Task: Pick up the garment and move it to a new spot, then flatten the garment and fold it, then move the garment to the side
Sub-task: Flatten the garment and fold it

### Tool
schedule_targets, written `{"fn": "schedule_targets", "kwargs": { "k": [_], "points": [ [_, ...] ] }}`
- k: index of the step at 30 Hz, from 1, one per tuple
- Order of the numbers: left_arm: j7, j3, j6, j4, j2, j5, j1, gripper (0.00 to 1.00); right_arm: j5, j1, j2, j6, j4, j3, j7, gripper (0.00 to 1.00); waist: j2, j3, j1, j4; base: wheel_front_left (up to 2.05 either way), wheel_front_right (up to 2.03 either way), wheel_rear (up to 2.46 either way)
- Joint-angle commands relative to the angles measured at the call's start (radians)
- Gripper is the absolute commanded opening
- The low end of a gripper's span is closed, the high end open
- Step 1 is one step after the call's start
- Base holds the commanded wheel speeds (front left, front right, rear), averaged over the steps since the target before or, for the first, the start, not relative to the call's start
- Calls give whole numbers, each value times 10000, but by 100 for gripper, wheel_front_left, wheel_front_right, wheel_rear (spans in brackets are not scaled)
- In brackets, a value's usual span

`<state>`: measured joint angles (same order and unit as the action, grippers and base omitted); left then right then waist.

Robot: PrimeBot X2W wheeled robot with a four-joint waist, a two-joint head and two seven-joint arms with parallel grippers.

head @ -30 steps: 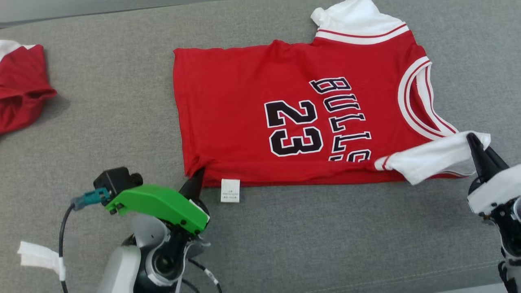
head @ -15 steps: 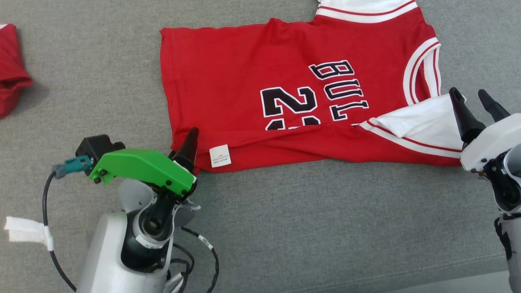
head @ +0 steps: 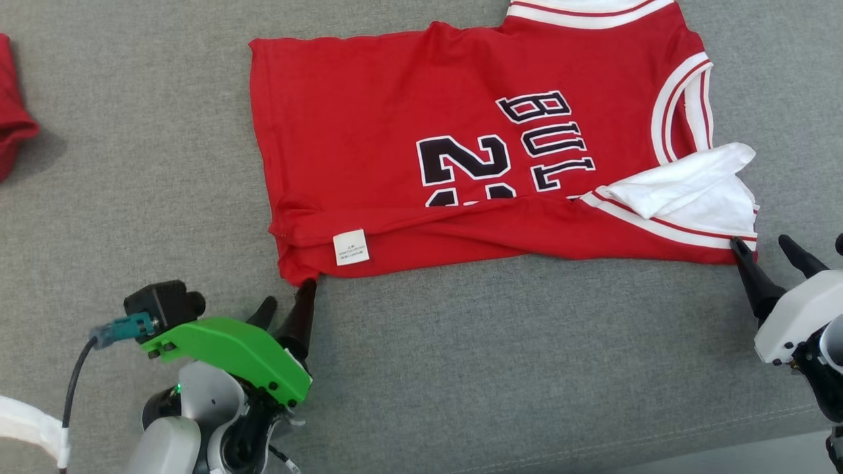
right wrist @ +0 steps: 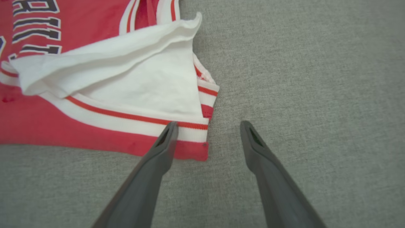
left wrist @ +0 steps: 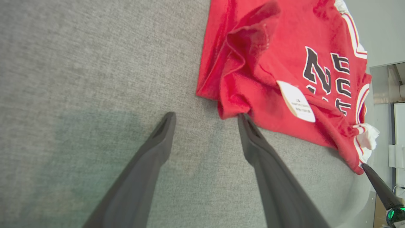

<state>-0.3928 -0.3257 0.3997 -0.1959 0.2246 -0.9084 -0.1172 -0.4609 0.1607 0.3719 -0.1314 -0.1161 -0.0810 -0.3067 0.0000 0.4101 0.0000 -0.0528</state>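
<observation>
Garment, a red jersey, lies on the grey fabric surface with its near edge folded over. Closest in, the left gripper and right gripper are spread wide and hold nothing, their tips at its two near corners. Farther back are a white label, black lettering and a white sleeve.

The right tool is pictured with jaws spread wide above the grey surface, its left fingertip placed at the near corner of the red-and-white garment.
</observation>
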Motion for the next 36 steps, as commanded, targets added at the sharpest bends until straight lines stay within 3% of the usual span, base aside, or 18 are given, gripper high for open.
{"fn": "schedule_targets", "kwargs": {
  "k": [1,15,16,17,18,19,22,28,32,36],
  "points": [
    [100,-87,-125,135,60,268,-341,100,66,171,-45,15,-68,67,-49,100,0,32,0,27,0,0,0],
    [48,-695,-685,1489,213,770,-1419,100,-35,595,-72,15,-665,772,-229,100,0,161,0,-27,0,0,0],
    [-20,-765,-752,1575,220,746,-1476,83,-52,638,-97,15,-741,834,-249,100,0,158,0,-45,0,0,0],
    [-75,-830,-828,1628,240,746,-1519,30,-69,675,-112,15,-800,901,-285,100,0,153,0,-58,0,0,0],
    [-128,-868,-930,1681,280,724,-1548,0,-120,747,-146,15,-893,983,-326,83,0,142,0,-80,0,0,0],
    [-176,-892,-1007,1725,346,695,-1563,0,-182,815,-179,13,-984,1041,-366,0,0,127,0,-99,0,0,0],
    [-371,-877,-1389,1711,654,547,-1623,0,-431,980,-8,12,-1223,1344,-454,0,0,15,0,-126,0,0,0],
    [-1363,-801,-2066,1082,1501,-111,-1248,0,-1457,963,716,26,-1449,1002,-520,0,0,-415,0,-13,0,0,0],
    [-2094,-871,-2286,349,2078,-510,-775,0,-2221,675,1501,24,-1192,879,-928,0,0,-675,0,80,0,0,0],
    [-2398,-1103,-2204,-477,2379,-676,163,0,-3167,-109,2275,24,-476,954,-1779,0,0,-862,0,138,0,0,0]
  ]
}}
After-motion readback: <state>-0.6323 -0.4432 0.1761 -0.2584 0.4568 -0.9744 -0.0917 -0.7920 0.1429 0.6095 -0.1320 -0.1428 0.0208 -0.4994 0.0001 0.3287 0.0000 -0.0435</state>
